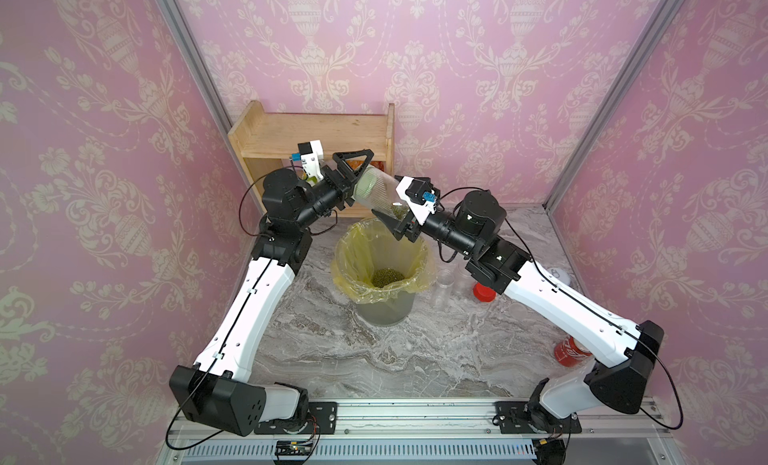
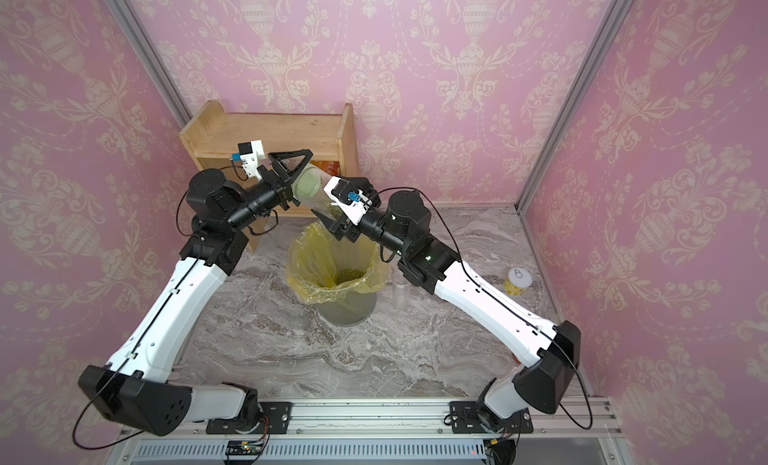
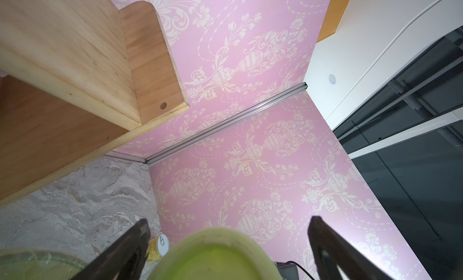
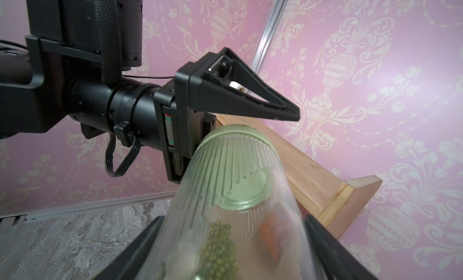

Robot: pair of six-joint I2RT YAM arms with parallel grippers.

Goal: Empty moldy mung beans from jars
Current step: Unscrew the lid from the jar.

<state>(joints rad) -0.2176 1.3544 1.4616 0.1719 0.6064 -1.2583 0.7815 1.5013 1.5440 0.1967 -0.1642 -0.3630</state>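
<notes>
A wide ribbed clear jar (image 1: 380, 192) (image 2: 318, 192) (image 4: 238, 181) hangs tilted above the bin, a pale green lid (image 1: 365, 184) (image 3: 213, 256) (image 4: 235, 138) on its raised end. Mung beans (image 4: 220, 248) (image 1: 400, 211) lie in its lower part. My right gripper (image 1: 395, 207) (image 2: 332, 211) (image 4: 231, 218) is shut on the jar's body. My left gripper (image 1: 362, 179) (image 2: 301, 180) (image 3: 229, 222) is open, its fingers on either side of the lid with gaps showing. More mung beans (image 1: 386, 278) (image 2: 351, 276) lie in the bin.
The bin (image 1: 345, 251) (image 2: 299, 255) has a yellow bag liner. Right of it stand clear jars (image 1: 442, 288) (image 2: 401, 288) and a red lid (image 1: 484, 291). A wooden shelf (image 1: 311, 138) (image 3: 75, 66) is close behind both grippers. A yellow tin (image 2: 517, 281) (image 3: 157, 248) and a red can (image 1: 571, 350) stand at the right.
</notes>
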